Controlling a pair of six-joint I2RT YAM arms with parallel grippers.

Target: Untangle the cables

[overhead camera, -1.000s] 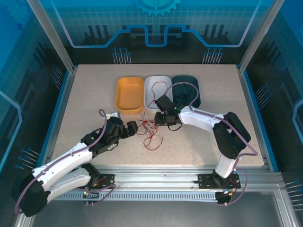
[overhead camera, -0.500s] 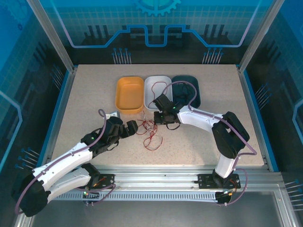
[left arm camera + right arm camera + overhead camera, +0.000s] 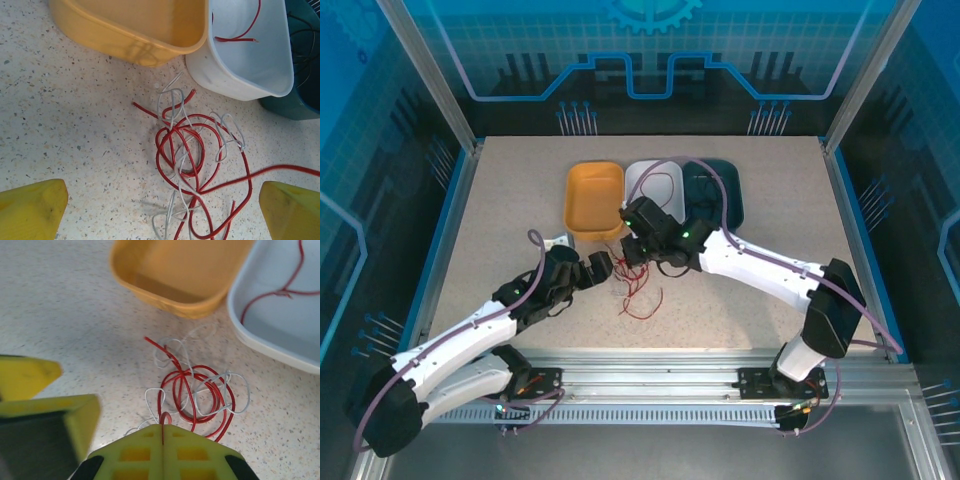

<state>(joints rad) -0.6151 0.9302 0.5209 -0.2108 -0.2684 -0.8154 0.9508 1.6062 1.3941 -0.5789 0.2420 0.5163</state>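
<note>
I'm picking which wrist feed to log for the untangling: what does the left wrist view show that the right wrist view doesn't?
Left wrist view: the corner of a dark teal plastic tub with thin black wires inside, and the open left gripper. Right wrist view: the right gripper, shut on a loop of red wire. Both: the orange plastic tub, the white plastic tub holding a red strand, and the red-and-whitish wire tangle on the speckled table.
</note>
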